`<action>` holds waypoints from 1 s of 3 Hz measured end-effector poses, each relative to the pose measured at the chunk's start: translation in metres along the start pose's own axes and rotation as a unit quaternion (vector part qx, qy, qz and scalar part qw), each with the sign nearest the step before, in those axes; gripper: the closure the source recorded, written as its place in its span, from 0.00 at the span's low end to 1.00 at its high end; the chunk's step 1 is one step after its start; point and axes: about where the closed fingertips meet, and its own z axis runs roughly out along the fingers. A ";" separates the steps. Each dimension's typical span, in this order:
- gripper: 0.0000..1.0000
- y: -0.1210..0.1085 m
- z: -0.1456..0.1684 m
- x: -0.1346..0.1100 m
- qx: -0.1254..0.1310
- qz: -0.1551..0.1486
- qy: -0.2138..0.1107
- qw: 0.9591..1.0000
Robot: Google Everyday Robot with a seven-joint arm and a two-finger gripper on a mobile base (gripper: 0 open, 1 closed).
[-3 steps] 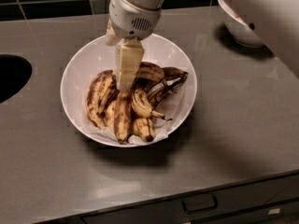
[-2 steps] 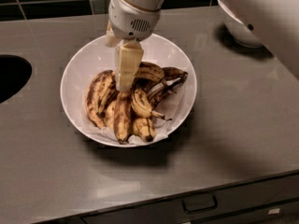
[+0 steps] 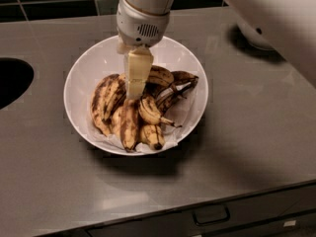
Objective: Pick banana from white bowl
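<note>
The white bowl (image 3: 79,73) stands on the grey counter, lined with white paper and holding several overripe bananas. The banana (image 3: 101,105), long, arched and yellow with brown streaks, lies along the left side of the pile. My gripper (image 3: 134,94) comes down from above into the middle of the bowl. Its pale tip rests at the top of the pile, just right of the arched banana and touching or nearly touching the fruit. Darker bananas (image 3: 173,85) lie to the right, and a short stubby one (image 3: 150,111) lies in front of the tip.
A dark round opening (image 3: 11,80) is cut in the counter at the left. A white object (image 3: 256,37) stands at the back right, partly hidden by my arm (image 3: 276,19). A drawer handle (image 3: 211,214) sits below the front edge. Dark tiles run along the back.
</note>
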 end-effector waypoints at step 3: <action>0.21 -0.009 0.008 0.004 -0.005 0.005 0.003 1.000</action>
